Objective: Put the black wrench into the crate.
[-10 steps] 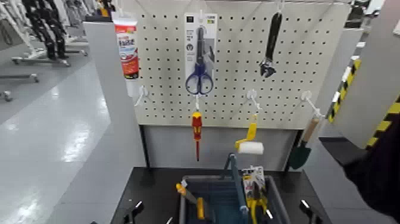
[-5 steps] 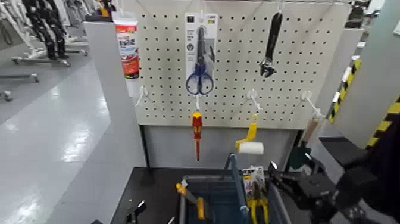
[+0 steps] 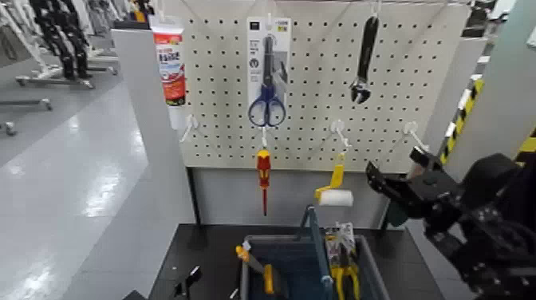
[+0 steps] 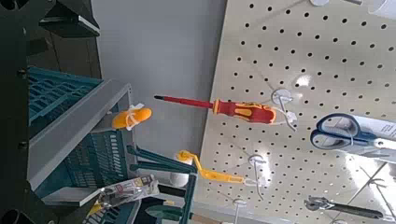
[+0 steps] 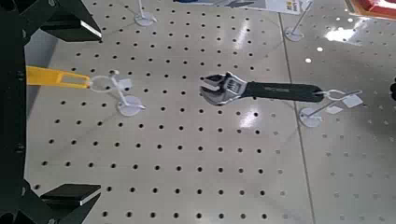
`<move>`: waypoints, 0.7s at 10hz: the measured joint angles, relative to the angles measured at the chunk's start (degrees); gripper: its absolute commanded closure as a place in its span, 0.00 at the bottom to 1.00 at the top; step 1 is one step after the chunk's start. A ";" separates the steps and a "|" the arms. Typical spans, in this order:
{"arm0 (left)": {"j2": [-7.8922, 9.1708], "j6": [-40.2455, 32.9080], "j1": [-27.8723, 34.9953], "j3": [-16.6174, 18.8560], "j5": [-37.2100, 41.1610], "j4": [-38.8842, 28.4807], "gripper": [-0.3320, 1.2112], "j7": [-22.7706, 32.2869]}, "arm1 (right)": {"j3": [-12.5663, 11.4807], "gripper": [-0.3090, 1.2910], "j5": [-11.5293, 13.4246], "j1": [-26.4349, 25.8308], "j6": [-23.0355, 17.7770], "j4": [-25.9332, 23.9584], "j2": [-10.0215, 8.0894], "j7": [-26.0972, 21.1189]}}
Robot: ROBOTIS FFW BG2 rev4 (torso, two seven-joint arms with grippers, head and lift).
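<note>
At the upper right of the frame the black wrench [image 3: 364, 57] hangs on the pegboard [image 3: 315, 96] — jaw end down. The right gripper [image 3: 392, 182] is at the right, below it and apart from it. The crate [image 3: 307, 239] sits bottom centre — yellow-handled pliers [image 3: 345, 275] inside; the left gripper [image 3: 188, 284] is at bottom left.

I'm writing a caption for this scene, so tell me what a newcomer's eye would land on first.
Probably the blue-handled scissors, hanging on their card high on the pegboard, with the red-and-yellow screwdriver below them. Next, perhaps, the black robot gripper at the right, open, below the hanging wrench.
</note>
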 measured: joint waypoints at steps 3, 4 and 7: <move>0.59 0.01 -0.86 -1.37 0.92 0.56 0.28 -0.06 | 0.03 0.29 -0.71 -7.03 3.12 1.60 -1.33 4.09; 0.85 0.01 -1.14 -1.90 1.26 0.77 0.28 -0.06 | 0.20 0.30 -1.47 -9.18 3.47 2.59 -1.70 5.15; 1.09 0.01 -1.54 -2.60 1.76 0.99 0.28 -0.07 | 0.91 0.30 -3.77 -14.84 3.61 6.49 -2.33 8.59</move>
